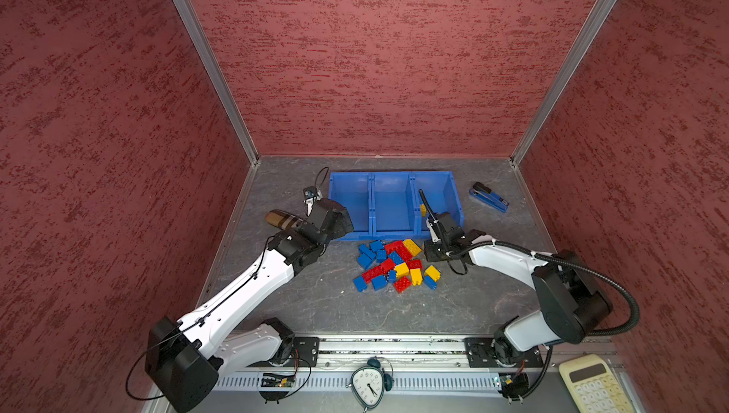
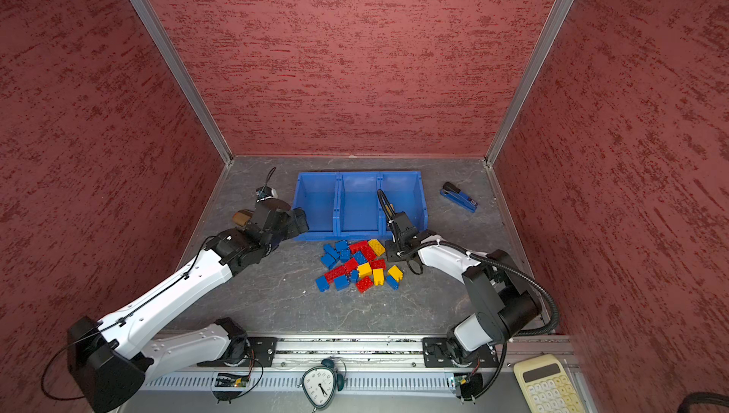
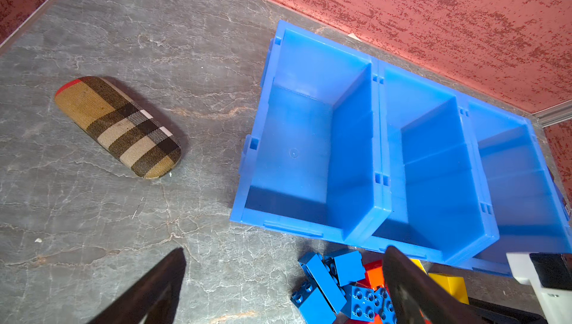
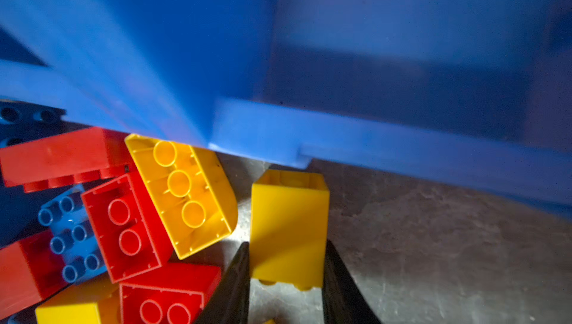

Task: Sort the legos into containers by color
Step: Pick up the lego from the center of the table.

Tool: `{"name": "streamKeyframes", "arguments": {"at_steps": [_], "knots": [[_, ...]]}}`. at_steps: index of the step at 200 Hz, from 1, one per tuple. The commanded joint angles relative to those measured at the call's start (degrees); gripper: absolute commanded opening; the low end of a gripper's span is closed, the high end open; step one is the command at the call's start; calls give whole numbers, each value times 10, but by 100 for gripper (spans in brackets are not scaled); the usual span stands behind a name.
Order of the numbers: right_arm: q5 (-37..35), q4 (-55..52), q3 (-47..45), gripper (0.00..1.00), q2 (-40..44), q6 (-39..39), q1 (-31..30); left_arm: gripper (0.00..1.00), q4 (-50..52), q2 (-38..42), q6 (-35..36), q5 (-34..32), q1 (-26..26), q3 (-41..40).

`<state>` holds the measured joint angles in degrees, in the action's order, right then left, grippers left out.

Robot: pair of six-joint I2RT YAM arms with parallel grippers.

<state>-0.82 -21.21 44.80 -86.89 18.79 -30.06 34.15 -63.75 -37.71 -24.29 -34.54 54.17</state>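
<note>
While low beside the containers [image 4: 371, 140], right hand [image 4: 286, 243] tight on a yellow lego [image 4: 289, 211], left hand [image 3: 286, 248] spread wide.

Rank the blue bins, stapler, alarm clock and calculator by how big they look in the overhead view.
In a top view:
1. blue bins
2. calculator, cut off at the edge
3. alarm clock
4. stapler
Calculator and alarm clock sit nearest the camera, so their rank against the stapler is unsure.
</note>
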Motion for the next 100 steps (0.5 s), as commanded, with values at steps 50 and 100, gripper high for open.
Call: {"name": "streamKeyframes", "arguments": {"at_steps": [50,100], "knots": [[-93,-74,81,27,126,-21,4,99,-22,-21,10,21,4,3],[-117,-19,193,35,-66,-5,39,99,-4,-3,19,54,-4,-15]]}}
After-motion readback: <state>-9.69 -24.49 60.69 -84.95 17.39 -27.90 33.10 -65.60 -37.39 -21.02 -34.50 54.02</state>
